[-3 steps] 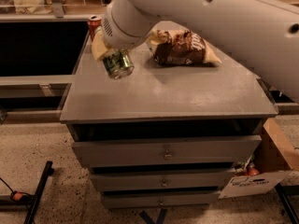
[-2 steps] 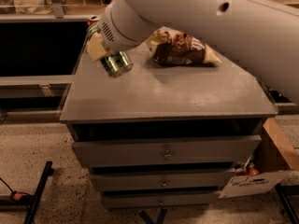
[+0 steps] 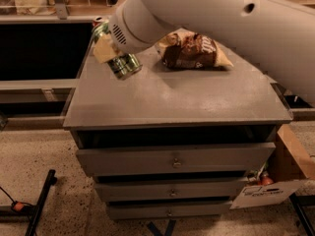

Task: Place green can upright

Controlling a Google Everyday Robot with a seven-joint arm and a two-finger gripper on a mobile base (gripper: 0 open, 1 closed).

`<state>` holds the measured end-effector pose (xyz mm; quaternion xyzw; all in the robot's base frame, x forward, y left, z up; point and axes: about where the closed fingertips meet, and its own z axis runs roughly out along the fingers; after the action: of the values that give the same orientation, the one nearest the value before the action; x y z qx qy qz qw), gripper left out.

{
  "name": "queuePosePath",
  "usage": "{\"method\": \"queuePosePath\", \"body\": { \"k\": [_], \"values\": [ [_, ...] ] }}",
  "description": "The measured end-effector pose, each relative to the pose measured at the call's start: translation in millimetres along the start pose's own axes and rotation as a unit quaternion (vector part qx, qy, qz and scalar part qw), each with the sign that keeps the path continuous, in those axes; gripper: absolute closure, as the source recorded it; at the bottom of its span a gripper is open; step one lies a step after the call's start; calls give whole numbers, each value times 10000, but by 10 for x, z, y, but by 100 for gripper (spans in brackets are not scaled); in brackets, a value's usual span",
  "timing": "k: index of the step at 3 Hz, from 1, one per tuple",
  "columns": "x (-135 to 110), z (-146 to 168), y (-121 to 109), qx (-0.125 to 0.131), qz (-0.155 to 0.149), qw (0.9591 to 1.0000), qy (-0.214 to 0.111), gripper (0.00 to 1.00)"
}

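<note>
Green-and-silver can [image 3: 125, 65] is clamped in the gripper [image 3: 110, 53], with one tan pad [image 3: 104, 49] pressed on its side. Its long axis slants, the silver end pointing down and out from the gripper toward the cabinet top [image 3: 172, 102] just beneath. Standing it up needs, I judge, a wrist turn that brings that end flat underneath. A snack bag [image 3: 192, 50] lies beside the gripper, apart.

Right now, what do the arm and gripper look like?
Thick, smooth white arm with one dark round hole; rounded wrist with a slotted vent. The gripper, over the cabinet's rear left, clamping the green can, has pale yellow pads. No cables visible.
</note>
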<state>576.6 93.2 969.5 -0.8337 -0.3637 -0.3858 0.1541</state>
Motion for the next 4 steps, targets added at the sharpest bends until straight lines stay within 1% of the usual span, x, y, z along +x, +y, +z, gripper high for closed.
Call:
{"method": "queuePosePath", "body": {
  "k": [1,2,3,4],
  "values": [
    [33,-117,66,375,9,9981,489,100],
    [-99,-337,291,274,-291,9963,759,100],
    [-111,-384,318,205,-495,9956,764,100],
    [-106,-386,311,208,-481,9957,765,100]
  ]
}}
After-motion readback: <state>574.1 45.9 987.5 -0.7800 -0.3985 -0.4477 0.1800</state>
